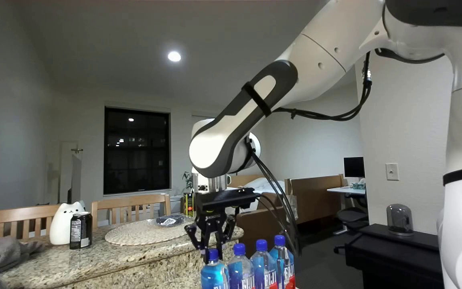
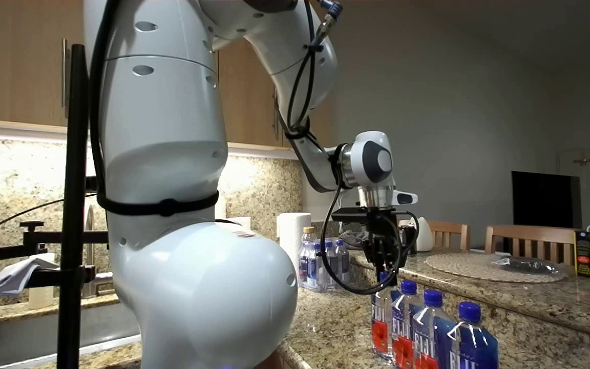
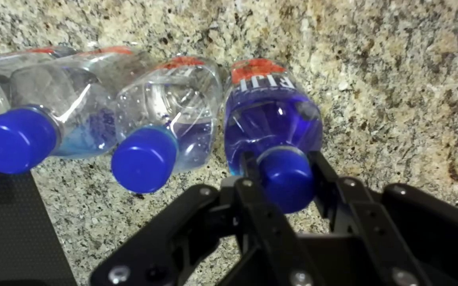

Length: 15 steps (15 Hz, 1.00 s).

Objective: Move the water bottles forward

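Several clear water bottles with blue caps stand close together in a row on the granite counter. Their middle shows in both exterior views (image 1: 264, 267) (image 2: 426, 328) and in the wrist view (image 3: 169, 103). My gripper (image 3: 282, 174) points down at the end bottle (image 3: 272, 115), with one finger on each side of its cap. The fingers look shut on the cap. The gripper and this end bottle also show in both exterior views, the gripper (image 1: 213, 251) (image 2: 383, 266) above the bottle (image 1: 215, 277) (image 2: 381, 315). The bottle is upright; its base is cut off or hidden.
More bottles (image 2: 323, 261) stand at the back by a paper towel roll (image 2: 293, 241). A raised granite ledge (image 1: 134, 257) runs beside the row, bearing a round woven mat (image 1: 134, 235), a black can (image 1: 80, 230) and a white cat figure (image 1: 60, 226). A sink (image 2: 54, 328) lies near the base.
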Motion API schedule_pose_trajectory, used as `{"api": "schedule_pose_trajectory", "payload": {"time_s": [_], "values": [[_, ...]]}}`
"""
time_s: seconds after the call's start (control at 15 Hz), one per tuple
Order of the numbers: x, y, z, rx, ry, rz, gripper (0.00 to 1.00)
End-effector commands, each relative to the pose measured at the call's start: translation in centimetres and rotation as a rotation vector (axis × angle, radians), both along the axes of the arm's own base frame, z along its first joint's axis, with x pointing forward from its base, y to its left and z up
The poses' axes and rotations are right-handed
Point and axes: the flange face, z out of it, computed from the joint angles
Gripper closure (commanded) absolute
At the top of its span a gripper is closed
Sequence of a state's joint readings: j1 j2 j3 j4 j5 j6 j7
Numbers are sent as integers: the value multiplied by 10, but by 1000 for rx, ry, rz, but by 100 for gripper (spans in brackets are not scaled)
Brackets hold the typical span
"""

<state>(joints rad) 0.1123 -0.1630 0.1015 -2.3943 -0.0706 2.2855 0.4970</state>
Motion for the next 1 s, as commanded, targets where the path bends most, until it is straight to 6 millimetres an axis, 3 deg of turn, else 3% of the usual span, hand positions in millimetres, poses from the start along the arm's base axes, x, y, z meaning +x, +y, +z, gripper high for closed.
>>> {"api": "schedule_pose_trajectory", "payload": {"time_s": [0.0, 0.13, 0.2, 0.33, 0.67, 0.93], "values": [[0, -11, 1, 16, -10, 18, 86], [1, -12, 0, 14, -7, 14, 86], [1, -12, 0, 15, -5, 14, 40], [1, -13, 0, 15, -3, 12, 34], [2, -15, 8, 18, -14, 14, 3], [3, -12, 37, 24, -59, 34, 0]]}}
